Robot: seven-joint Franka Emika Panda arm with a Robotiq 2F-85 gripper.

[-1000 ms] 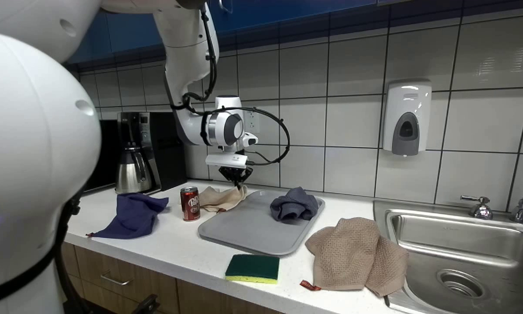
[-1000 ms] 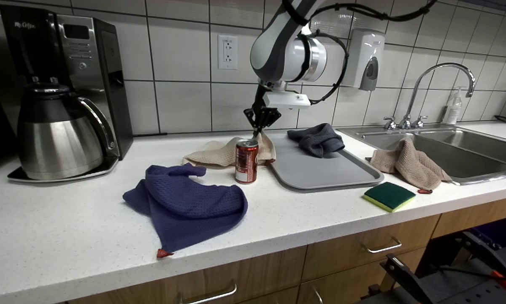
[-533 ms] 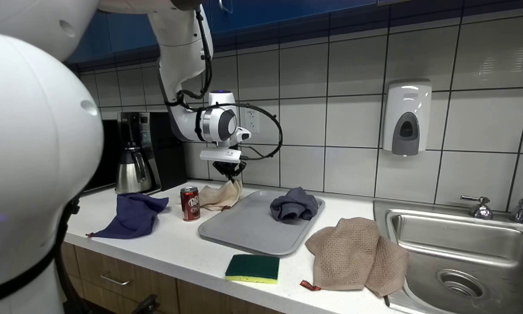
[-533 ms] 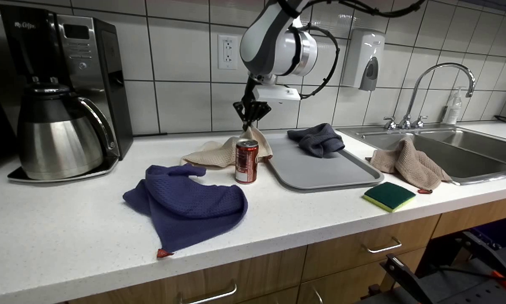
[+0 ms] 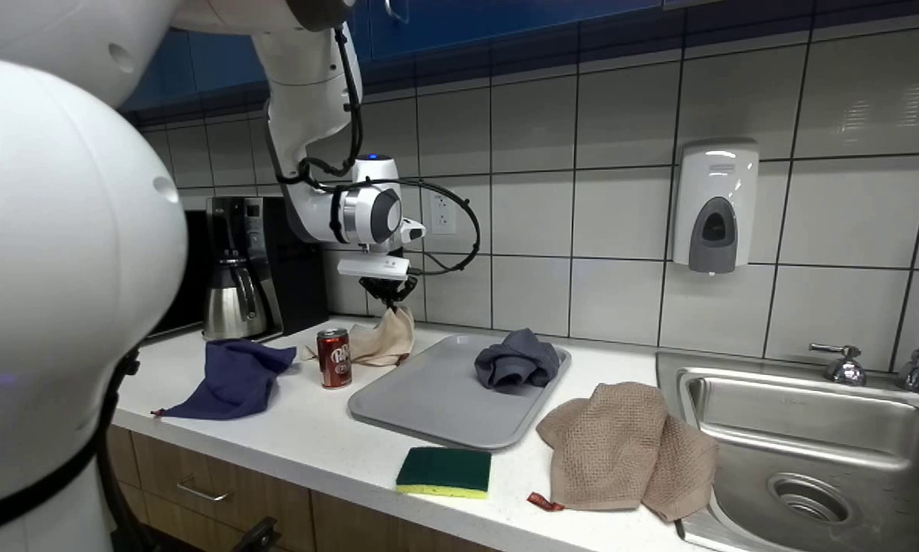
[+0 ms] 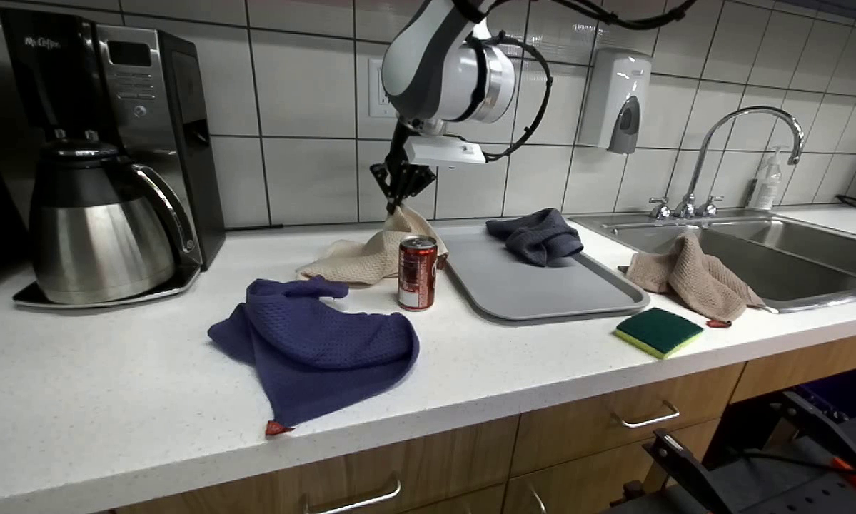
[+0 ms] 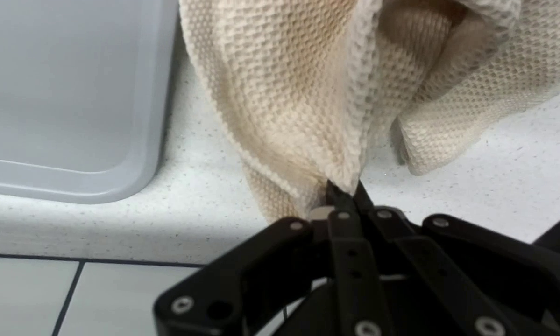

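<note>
Caller: And the claw [image 7: 350, 198] is pinched together on a gathered corner of the cream cloth [image 7: 298, 93], the rest spilling down beneath it onto the bench [image 6: 128, 378]!

Analyst: That looks like the pick-up stage: one corner secured, the bulk of the fabric resting below.

Caller: So what does the next move call for?

Analyst: Probably a firm pinch and smooth, steady height, because the can [image 6: 417, 275] stands upright close by, below the claw and toward the bench's front edge, where a swinging fold could knock it.

Caller: Which way does the cloth point?

Analyst: Its gripped corner peaks upward into the claw. The long axis, as far as the bunching allows a reading, runs along the bench, from under the claw toward the coffee maker [image 6: 106, 178].

Caller: And to the claw's opposite side, the tray [image 5: 440, 402], just beside the cloth! A dark grey cloth [image 6: 538, 239] sits crumpled on it, with the sink [image 5: 804, 418] farther out again.
</note>
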